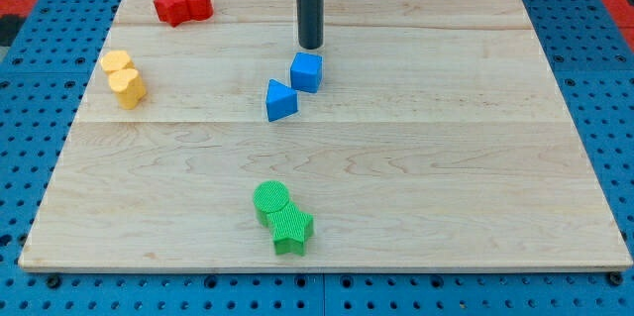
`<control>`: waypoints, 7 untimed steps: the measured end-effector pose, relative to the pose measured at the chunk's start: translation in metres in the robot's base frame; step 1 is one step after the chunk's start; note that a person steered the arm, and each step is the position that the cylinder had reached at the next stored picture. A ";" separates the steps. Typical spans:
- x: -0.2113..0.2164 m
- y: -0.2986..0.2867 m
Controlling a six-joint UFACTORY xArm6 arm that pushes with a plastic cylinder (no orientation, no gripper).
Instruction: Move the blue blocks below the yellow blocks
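A blue cube (307, 72) and a blue triangular block (280, 100) sit side by side near the board's middle, the triangle lower left of the cube. Two yellow blocks (123, 77) sit together at the view's left, one with a hexagon-like top, one heart-like. My tip (311, 47) is just above the blue cube in the view, very close to its top edge; whether it touches cannot be told. The rod rises straight to the view's top.
Two red blocks (183, 4) lie together at the top left. A green cylinder (270, 200) and a green star (292, 227) touch near the bottom centre. The wooden board (446, 158) lies on a blue perforated table.
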State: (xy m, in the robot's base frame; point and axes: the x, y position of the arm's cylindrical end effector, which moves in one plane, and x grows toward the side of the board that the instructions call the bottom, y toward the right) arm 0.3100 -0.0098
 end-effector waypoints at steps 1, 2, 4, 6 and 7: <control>-0.006 0.037; 0.013 0.036; 0.077 -0.052; 0.141 -0.039; 0.164 -0.004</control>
State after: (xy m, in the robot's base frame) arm 0.4744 -0.0142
